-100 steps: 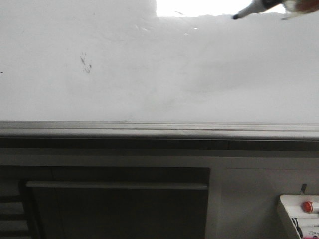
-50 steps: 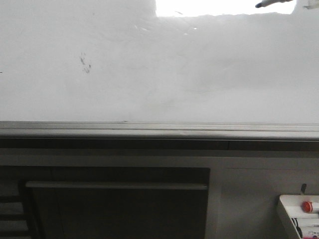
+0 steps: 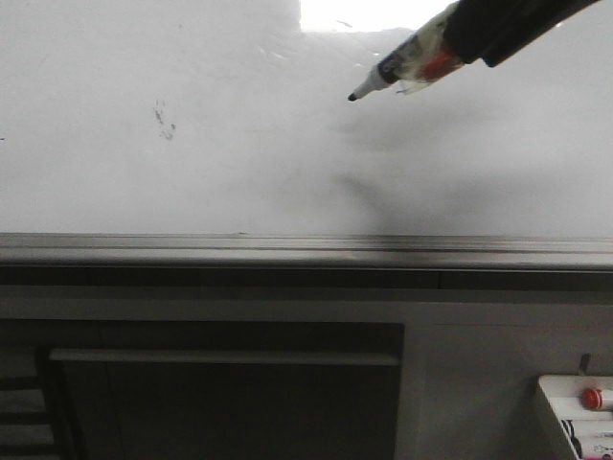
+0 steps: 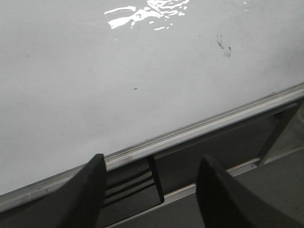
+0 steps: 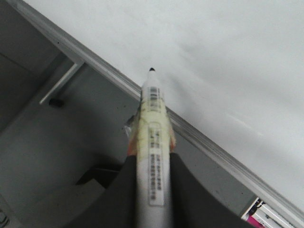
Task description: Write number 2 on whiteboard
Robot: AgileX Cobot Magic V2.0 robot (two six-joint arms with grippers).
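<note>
The whiteboard point(image 3: 287, 163) fills the upper half of the front view, glossy white with faint smears and a bright reflection at the top. No number 2 shows on it; only small dark smudge specks point(image 3: 165, 122). My right gripper point(image 3: 498, 24) reaches in from the upper right, shut on a white marker point(image 3: 402, 65) whose black tip point(image 3: 352, 97) points down-left at the board. Whether the tip touches, I cannot tell. In the right wrist view the marker point(image 5: 151, 137) sits between the shut fingers point(image 5: 121, 194). My left gripper point(image 4: 149, 190) is open and empty, below the board's ledge point(image 4: 190, 135).
A grey metal ledge point(image 3: 306, 251) runs along the board's lower edge. Below it is a dark cabinet front point(image 3: 225, 393). A small white tray point(image 3: 560, 417) with a red-capped marker point(image 3: 593, 397) and spare markers sits at the bottom right.
The marker rose almost out of view at the top right, then came down and left over the board. The right gripper and its shadow now show.
</note>
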